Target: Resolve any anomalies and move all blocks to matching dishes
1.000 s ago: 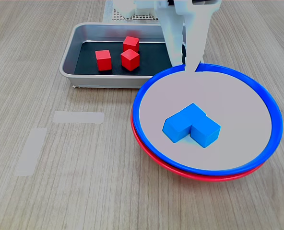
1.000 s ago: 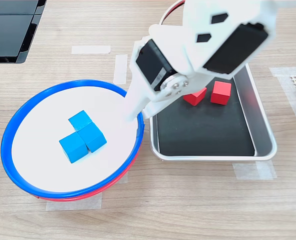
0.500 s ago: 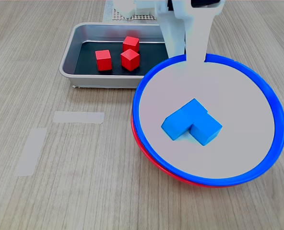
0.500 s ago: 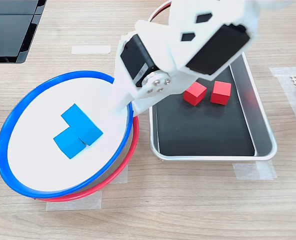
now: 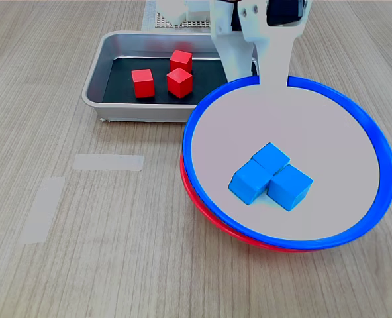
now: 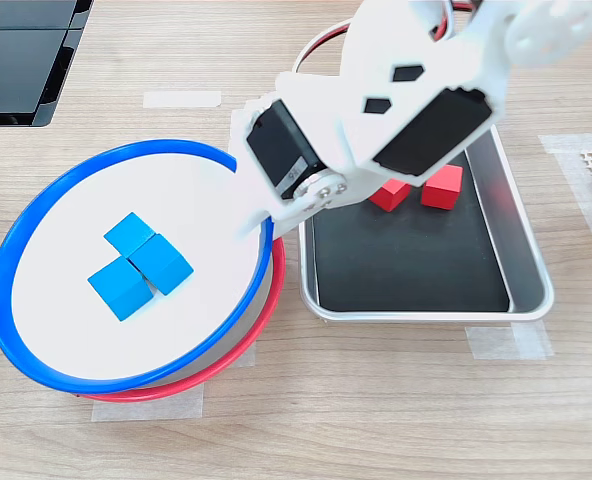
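The gripper (image 6: 259, 212) is clamped onto the rim of the blue-rimmed dish (image 6: 36, 215), which sits tilted on top of the red-rimmed dish (image 6: 266, 300) (only a red crescent peeks out underneath in both exterior views). Three blue blocks (image 5: 270, 176) are bunched together, touching, inside the blue one. Three red blocks (image 5: 163, 74) are over in the silver tray (image 5: 93, 86), just beside the dishes. Some tape strips (image 5: 108, 161) are stuck on the wooden table (image 5: 83, 252).

a white plastic arm (image 6: 396, 90) with black servo blocks, silver screws and a red cable.
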{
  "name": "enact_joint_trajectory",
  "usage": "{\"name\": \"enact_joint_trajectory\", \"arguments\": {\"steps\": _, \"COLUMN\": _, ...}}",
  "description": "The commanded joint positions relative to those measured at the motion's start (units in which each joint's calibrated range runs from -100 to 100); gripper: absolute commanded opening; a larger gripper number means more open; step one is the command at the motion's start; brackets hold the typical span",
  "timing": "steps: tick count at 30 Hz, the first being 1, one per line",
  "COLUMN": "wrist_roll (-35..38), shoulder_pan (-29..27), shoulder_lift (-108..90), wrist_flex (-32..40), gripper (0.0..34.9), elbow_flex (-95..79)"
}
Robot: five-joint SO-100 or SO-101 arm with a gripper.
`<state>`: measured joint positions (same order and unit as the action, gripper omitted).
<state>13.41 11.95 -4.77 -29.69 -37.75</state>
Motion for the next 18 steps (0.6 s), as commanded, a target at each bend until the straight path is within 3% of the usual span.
{"name": "enact_joint_trajectory", "arguments": {"steps": 1, "wrist_roll": 1.1, "shoulder_pan": 0.1, "shoulder_lift": 0.4, "wrist_flex": 2.7, "gripper": 7.6, "elbow_flex": -0.1}}
{"name": "enact_joint_trajectory", "arguments": {"steps": 9, "wrist_roll": 3.3, "shoulder_pan": 0.0, "shoulder_lift": 4.2, "wrist_flex": 6.1, "gripper": 5.9, "elbow_flex": 0.5}}
{"name": "enact_joint_trajectory", "arguments": {"steps": 13, "wrist_roll": 3.4, "shoulder_pan": -0.2, "shoulder_lift": 4.4, "wrist_flex": 6.5, "gripper": 0.4, "elbow_flex": 0.4}}
{"name": "enact_joint_trajectory", "arguments": {"steps": 18, "wrist_roll": 2.7, "shoulder_pan": -0.7, "shoulder_lift": 1.4, "wrist_flex": 6.5, "gripper": 0.2, "elbow_flex": -0.7}}
